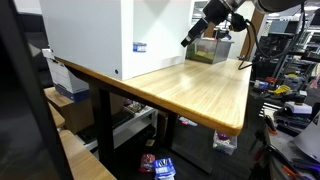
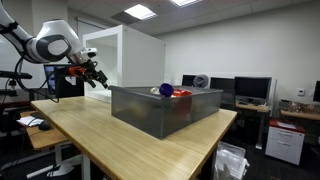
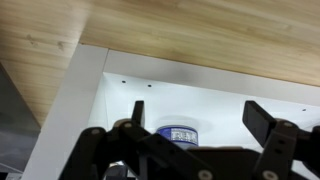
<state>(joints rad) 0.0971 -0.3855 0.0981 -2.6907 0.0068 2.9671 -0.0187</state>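
Claw (image 3: 195, 112) hangs spread and empty above the wooden tabletop (image 3: 200, 30), facing the white box (image 3: 170, 95); a gray bin (image 2: 165, 110) stands nearby.

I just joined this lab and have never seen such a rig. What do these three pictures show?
A robot arm ends in a two-fingered grasping tool. Two pictures come from cameras standing apart from the robot, at different spots; the third comes from a camera on the wrist, looking past the tool's fingers. On the wooden table stand a large white box and a grey bin holding a blue object and a red object. The tool is open, holds nothing, and hangs close to the white box, inside which a round tub with a blue label shows in the wrist view.
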